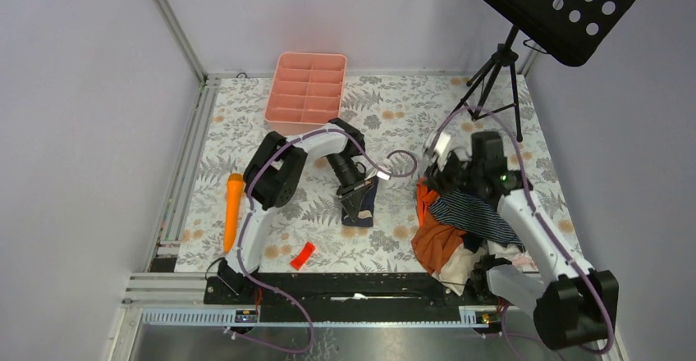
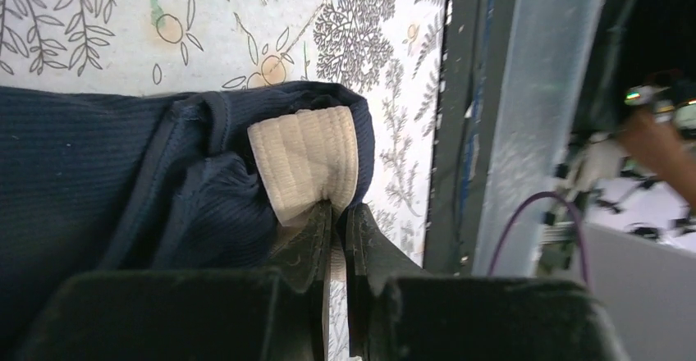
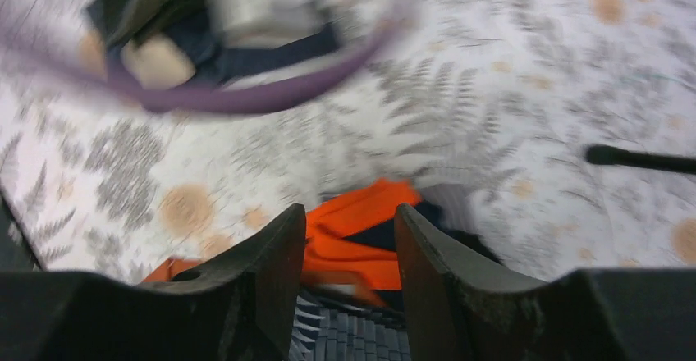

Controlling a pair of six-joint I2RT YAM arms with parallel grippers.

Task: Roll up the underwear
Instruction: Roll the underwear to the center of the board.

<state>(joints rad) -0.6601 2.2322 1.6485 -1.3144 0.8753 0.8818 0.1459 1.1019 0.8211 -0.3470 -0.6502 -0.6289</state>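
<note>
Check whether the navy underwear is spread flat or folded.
Folded: the navy underwear is doubled over itself, its tan waistband pinched by the left gripper.

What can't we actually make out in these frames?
- Top view: how far the navy underwear is rolled; the left gripper covers its upper part.
- Left wrist: that underwear's left side, cut by the frame edge.
- Right wrist: motion blur; whether the open jaws touch the orange garment.
- Top view: outline of the striped underwear, partly under the right arm.
</note>
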